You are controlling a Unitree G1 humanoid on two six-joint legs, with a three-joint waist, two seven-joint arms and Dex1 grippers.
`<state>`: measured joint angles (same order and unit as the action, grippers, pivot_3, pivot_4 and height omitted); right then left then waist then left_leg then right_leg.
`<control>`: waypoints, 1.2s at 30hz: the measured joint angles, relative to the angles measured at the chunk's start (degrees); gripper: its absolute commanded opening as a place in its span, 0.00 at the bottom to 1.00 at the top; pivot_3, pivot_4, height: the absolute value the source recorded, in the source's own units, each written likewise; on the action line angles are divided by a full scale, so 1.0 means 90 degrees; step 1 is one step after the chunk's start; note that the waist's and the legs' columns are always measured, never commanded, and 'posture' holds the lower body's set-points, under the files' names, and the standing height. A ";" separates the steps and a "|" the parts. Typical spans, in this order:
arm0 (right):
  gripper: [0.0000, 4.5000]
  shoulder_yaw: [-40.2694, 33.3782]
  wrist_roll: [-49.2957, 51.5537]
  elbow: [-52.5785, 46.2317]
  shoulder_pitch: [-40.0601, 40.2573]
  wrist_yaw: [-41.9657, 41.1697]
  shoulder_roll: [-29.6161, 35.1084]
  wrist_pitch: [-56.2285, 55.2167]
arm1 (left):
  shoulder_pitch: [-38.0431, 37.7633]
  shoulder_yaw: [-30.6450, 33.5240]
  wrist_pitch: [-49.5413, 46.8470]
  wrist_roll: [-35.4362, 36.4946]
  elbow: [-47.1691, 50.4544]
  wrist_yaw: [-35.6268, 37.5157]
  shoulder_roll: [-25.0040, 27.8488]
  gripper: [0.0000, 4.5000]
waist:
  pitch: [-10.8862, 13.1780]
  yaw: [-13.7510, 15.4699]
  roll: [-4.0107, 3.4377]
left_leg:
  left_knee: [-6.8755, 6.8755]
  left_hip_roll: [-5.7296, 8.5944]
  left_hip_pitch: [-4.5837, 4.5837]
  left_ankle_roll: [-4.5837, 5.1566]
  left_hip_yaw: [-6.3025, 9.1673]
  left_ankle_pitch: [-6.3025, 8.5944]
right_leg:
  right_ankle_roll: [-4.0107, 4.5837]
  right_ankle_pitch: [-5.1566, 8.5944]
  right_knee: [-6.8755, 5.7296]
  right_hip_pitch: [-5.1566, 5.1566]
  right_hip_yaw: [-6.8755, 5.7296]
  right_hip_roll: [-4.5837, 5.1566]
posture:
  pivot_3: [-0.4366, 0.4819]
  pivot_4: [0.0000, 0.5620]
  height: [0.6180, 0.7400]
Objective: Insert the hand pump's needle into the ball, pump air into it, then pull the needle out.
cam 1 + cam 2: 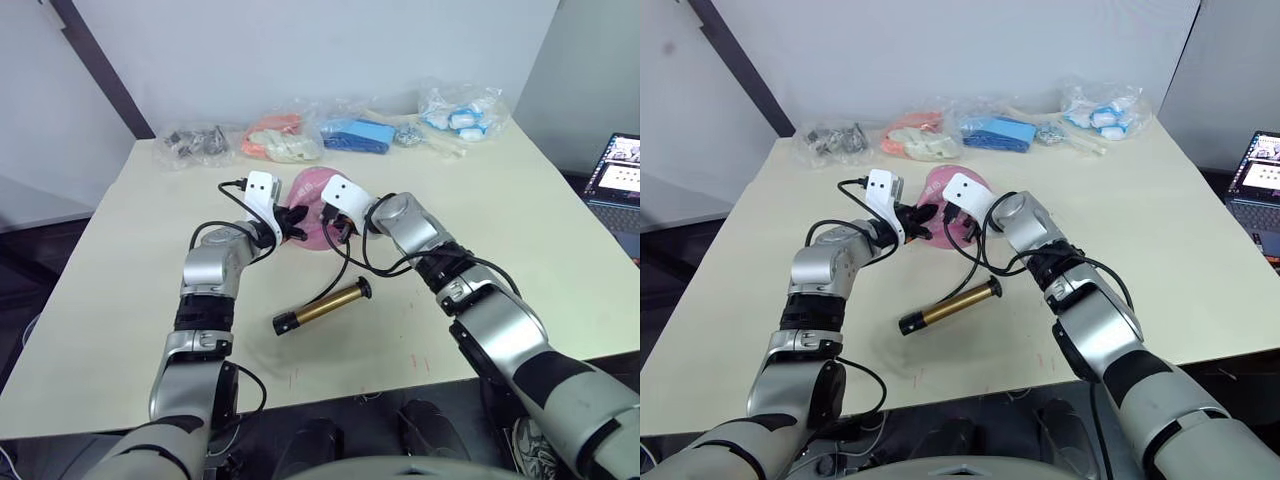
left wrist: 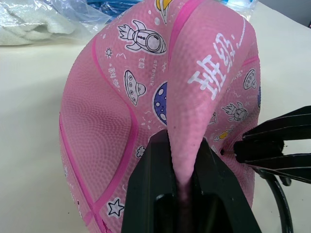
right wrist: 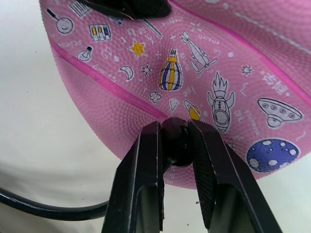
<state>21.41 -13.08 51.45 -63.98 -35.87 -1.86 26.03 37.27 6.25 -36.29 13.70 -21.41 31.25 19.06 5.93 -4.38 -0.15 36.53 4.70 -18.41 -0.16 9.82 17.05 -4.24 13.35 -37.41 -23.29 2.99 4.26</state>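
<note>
The ball (image 1: 312, 200), pink with rocket and planet prints, sits dented and slack toward the far middle of the counter (image 1: 520, 250), between the two hands. The left hand (image 2: 184, 170) comes at it from the left and pinches a raised fold of the pink rubber between its fingers (image 2: 150, 179), clamped tight on the fold. The right hand (image 3: 174, 145) reaches in from the right and grips the black fitting (image 3: 176, 141) at the end of the hose (image 3: 48, 206), holding it pressed against the ball's skin; the needle itself is hidden, so whether it is inside the ball cannot be told. In the left wrist view the right hand's black fingertips (image 2: 277, 143) meet the ball close beside the pinched fold.

The hose (image 1: 345, 262) loops from the right hand back toward the near side, down to the pump (image 1: 322, 307), which lies flat on the counter, nearer than the ball, gold barrel slanted, free of both hands.

Along the far edge lie several plastic bags (image 1: 285, 140) with grey, orange, blue and white contents. A laptop (image 1: 618, 180) shows at the right, off the counter.
</note>
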 measured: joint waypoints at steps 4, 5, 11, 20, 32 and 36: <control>0.07 0.0000 -0.0037 0.0376 -0.0132 0.0042 -0.0098 -0.0184 | -0.0053 0.0004 0.0000 0.0001 0.0023 -0.0005 0.0005 0.00 | -0.0004 -0.0012 -0.0001 | -0.0009 -0.0005 0.0026 -0.0003 -0.0001 0.0006 | 0.0000 0.0001 0.0006 0.0016 0.0004 -0.0010 | 0.48 0.27 1.00; 0.07 0.0001 -0.0044 0.0426 -0.0150 0.0047 -0.0116 -0.0199 | -0.0062 0.0004 0.0000 0.0000 0.0024 -0.0005 0.0005 0.00 | -0.0004 -0.0018 -0.0001 | -0.0020 -0.0005 0.0050 -0.0002 0.0001 0.0008 | -0.0004 0.0004 0.0015 0.0036 0.0006 -0.0014 | 0.48 0.27 1.00; 0.07 -0.0001 -0.0104 0.0835 -0.0286 0.0165 -0.0241 -0.0406 | -0.0110 0.0005 -0.0002 -0.0001 0.0054 -0.0006 0.0017 0.00 | -0.0009 -0.0061 -0.0012 | -0.0032 -0.0015 0.0078 -0.0002 0.0012 0.0012 | -0.0021 0.0015 0.0038 0.0070 0.0002 -0.0025 | 0.48 0.27 1.00; 0.07 -0.0112 -0.0163 0.1424 -0.0453 0.0422 -0.0414 -0.0721 | -0.0130 0.0008 -0.0005 0.0001 0.0052 -0.0008 0.0024 0.00 | -0.0016 -0.0073 -0.0020 | -0.0033 -0.0037 0.0078 -0.0004 0.0012 0.0014 | -0.0020 0.0015 0.0041 0.0071 0.0001 -0.0028 | 0.48 0.27 1.00; 0.07 -0.0157 -0.0282 0.1857 -0.0507 0.0808 -0.0616 -0.0961 | -0.0168 0.0024 -0.0035 0.0006 0.0048 -0.0008 0.0018 0.00 | -0.0043 -0.0098 -0.0041 | -0.0036 -0.0037 0.0078 -0.0005 0.0013 0.0015 | -0.0022 0.0016 0.0045 0.0072 0.0000 -0.0030 | 0.48 0.27 1.00; 0.07 -0.0408 -0.0222 0.2035 -0.0551 0.0939 -0.0677 -0.0958 | -0.0186 0.0026 -0.0050 0.0012 0.0058 -0.0009 0.0012 0.00 | -0.0052 -0.0107 -0.0048 | -0.0038 -0.0037 0.0078 -0.0006 0.0014 0.0015 | -0.0022 0.0016 0.0047 0.0072 -0.0001 -0.0031 | 0.48 0.27 1.00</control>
<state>17.74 -15.08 69.77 -68.94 -27.42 -7.96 17.41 35.59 6.49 -36.74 13.81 -20.89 31.17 19.17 5.46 -5.34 -0.59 36.18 4.37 -17.71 -0.21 9.95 17.18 -4.44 13.50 -36.99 -22.64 2.99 3.98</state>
